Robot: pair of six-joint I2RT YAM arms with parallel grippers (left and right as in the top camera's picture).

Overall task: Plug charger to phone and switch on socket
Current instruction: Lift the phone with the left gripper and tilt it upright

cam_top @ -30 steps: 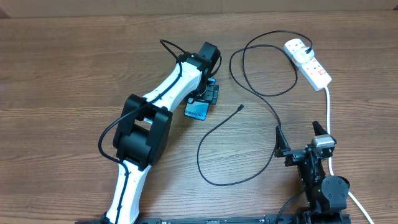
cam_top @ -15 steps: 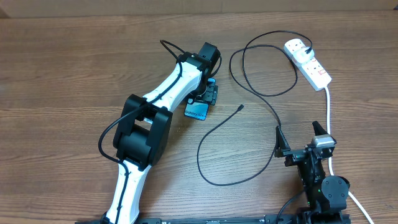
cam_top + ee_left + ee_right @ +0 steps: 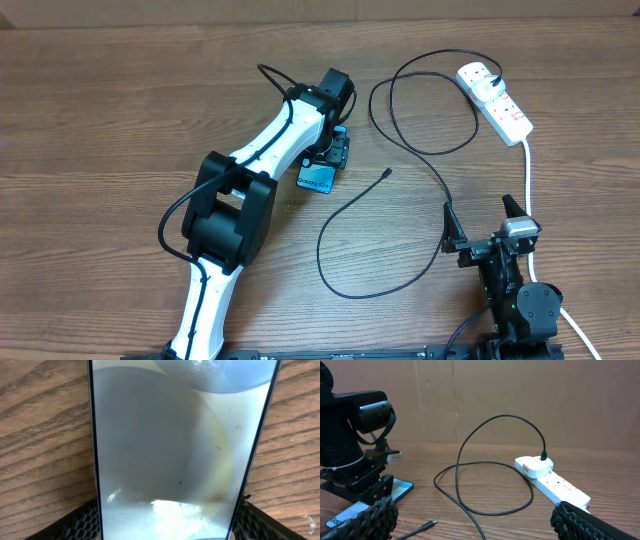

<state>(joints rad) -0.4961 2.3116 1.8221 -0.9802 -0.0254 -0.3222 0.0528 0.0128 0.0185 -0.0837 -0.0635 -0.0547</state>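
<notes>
Seen from overhead, the phone [image 3: 316, 180] lies flat near the middle of the wooden table [image 3: 100, 100], its blue-teal screen facing up and partly covered by the left gripper [image 3: 335, 152]. The left arm reaches in from 7 o'clock and holds that gripper right over the phone. In the left wrist view the phone [image 3: 175, 450] fills the picture. One black finger pad [image 3: 85, 522] sits just beside its left edge and the other pad just beside its right edge. The jaws stand wide and straddle the phone, but I cannot tell whether they press on it.

The right gripper [image 3: 478, 210] hangs at 5 o'clock above the table with its jaws spread fully apart and nothing between them. From its own camera, the right gripper [image 3: 472, 512] looks across the table toward the power strip [image 3: 555, 485].

The power strip [image 3: 497, 100] lies at 2 o'clock. Its white cord [image 3: 527, 170] runs toward 5 o'clock, past the right gripper. The charger [image 3: 320, 250] has its white plug [image 3: 487, 75] seated in the outlet at the far end of the strip. Its thin cable loops over the table between the strip and the phone. The connector tip [image 3: 387, 173] lies loose on the wood at 3 o'clock from the phone, apart from it.
</notes>
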